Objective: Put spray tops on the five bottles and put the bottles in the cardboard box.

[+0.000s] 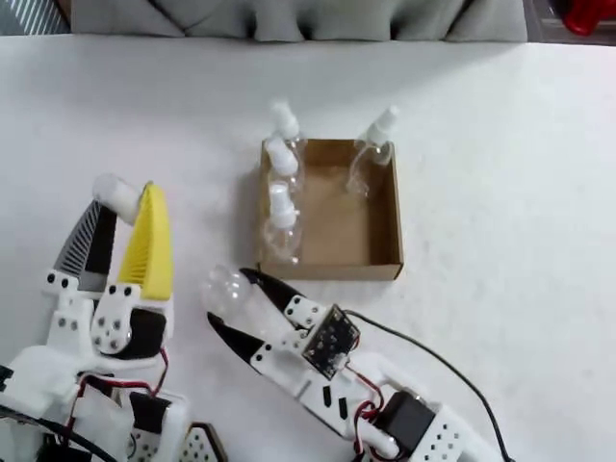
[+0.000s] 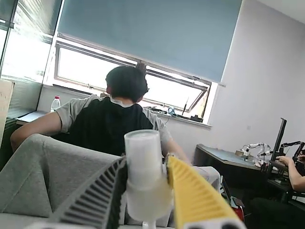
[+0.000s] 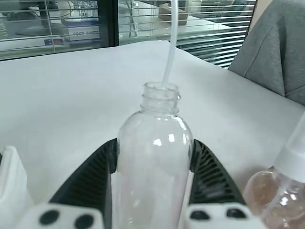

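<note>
the left claw (image 1: pixel 120 197) is closed on a white spray top (image 1: pixel 114 191), pinched between its grey finger and its yellow finger. in the left wrist view the spray top (image 2: pixel 144 176) stands upright between those two fingers, its flat head above their tips, and the left claw (image 2: pixel 145 195) is raised clear of the table (image 1: pixel 500 318).

the right claw (image 1: pixel 229 296) is clamped on a clear open bottle (image 1: pixel 226 289), one black finger on each side of its body. in the right wrist view the open bottle (image 3: pixel 153 157) stands upright in the right claw (image 3: pixel 153 164) with its threaded neck bare. a thin white dip tube (image 3: pixel 169 43) comes down to its mouth; whether the end is inside the neck i cannot tell.

just beyond the right claw lies the cardboard box (image 1: pixel 395 221), open at the top. four capped bottles are in it. three stand along the wall on the left arm's side: one (image 1: pixel 282 231) near the front corner and two (image 1: pixel 281 154) crowded at the far corner, leaning over the rim. the fourth (image 1: pixel 371 154) tilts in the opposite far corner, its top past the rim. the right wrist view shows one capped bottle (image 3: pixel 281 191) close by the right claw.

grey cushions (image 1: pixel 289 17) line the far edge of the table.
</note>
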